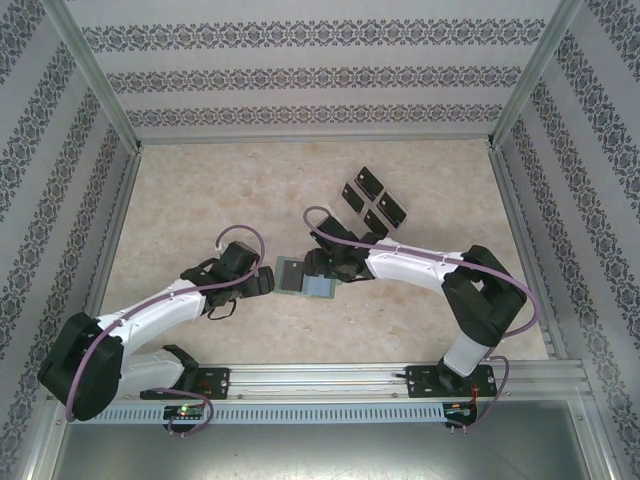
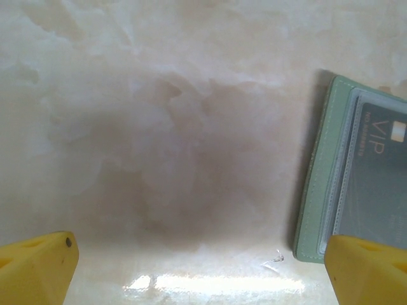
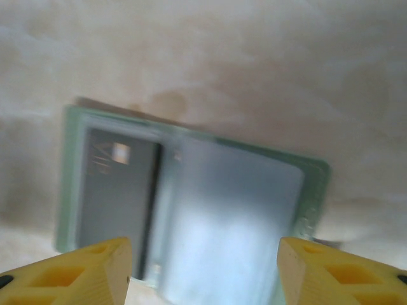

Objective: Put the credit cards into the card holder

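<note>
The grey-green card holder (image 1: pixel 303 277) lies open on the table between the two grippers. One black credit card (image 2: pixel 381 184) marked VIP sits under its clear sleeve, seen also as the dark card (image 3: pixel 117 190) in the holder's left pocket (image 3: pixel 229 210). Several more black credit cards (image 1: pixel 390 208) lie in a cluster farther back on the table. My left gripper (image 2: pixel 200 254) is open over bare table, with the card holder (image 2: pixel 324 190) beside its right finger. My right gripper (image 3: pixel 203 260) is open just above the holder, nothing between its fingers. In the top view the left gripper (image 1: pixel 262 281) and right gripper (image 1: pixel 325 265) flank the holder.
The marbled beige table (image 1: pixel 200 200) is fenced by metal frame rails (image 1: pixel 120 200) and patterned walls. Both arms reach in from the near edge and meet at the table's middle. Open room lies at the back left and along the near edge.
</note>
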`<action>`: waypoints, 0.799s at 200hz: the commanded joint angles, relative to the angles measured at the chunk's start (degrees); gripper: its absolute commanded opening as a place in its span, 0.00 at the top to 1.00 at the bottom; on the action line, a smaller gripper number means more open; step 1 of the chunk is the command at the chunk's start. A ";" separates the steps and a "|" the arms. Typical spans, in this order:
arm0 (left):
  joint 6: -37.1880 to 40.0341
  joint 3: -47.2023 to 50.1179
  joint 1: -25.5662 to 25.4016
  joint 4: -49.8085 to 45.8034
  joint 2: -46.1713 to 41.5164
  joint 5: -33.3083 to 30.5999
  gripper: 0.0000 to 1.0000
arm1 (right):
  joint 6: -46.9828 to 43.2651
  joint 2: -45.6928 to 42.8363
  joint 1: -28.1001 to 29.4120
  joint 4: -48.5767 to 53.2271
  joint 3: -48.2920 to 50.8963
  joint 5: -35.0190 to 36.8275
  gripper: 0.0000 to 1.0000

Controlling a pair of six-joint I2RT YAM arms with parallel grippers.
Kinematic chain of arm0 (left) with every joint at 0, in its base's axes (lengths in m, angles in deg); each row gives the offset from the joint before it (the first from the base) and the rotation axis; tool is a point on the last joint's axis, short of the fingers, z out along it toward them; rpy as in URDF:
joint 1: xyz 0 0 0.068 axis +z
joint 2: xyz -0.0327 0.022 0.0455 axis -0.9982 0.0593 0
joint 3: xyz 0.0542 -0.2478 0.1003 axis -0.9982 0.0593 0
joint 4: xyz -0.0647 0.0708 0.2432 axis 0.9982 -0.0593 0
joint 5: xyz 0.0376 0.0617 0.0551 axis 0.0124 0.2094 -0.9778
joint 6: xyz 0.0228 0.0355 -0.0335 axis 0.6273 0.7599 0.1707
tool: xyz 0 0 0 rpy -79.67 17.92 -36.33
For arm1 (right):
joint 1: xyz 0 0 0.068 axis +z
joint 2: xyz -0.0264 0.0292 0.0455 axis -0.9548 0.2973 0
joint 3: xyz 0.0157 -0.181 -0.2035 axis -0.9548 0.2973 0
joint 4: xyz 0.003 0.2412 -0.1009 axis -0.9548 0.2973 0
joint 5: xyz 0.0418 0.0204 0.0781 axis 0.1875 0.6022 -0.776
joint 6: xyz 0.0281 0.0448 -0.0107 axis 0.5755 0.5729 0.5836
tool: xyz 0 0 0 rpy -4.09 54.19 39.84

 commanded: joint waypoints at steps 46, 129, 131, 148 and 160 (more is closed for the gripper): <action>1.62 -2.19 -0.47 1.76 2.15 0.55 0.00 | 1.78 -2.30 1.16 -1.64 2.54 1.14 0.39; 1.59 -2.22 -0.46 2.35 2.90 0.83 0.00 | 1.98 1.03 2.34 -1.88 0.63 0.69 0.40; 1.57 -2.20 -0.54 2.37 2.90 0.79 0.00 | 2.05 1.14 2.35 -1.86 0.65 0.68 0.40; 1.61 -2.16 -0.51 2.29 2.81 0.76 0.00 | 2.20 1.87 2.35 -2.06 0.96 0.72 0.40; 1.55 -2.04 -0.53 2.29 2.59 0.66 0.00 | 2.37 2.23 2.35 -2.45 1.32 0.70 0.40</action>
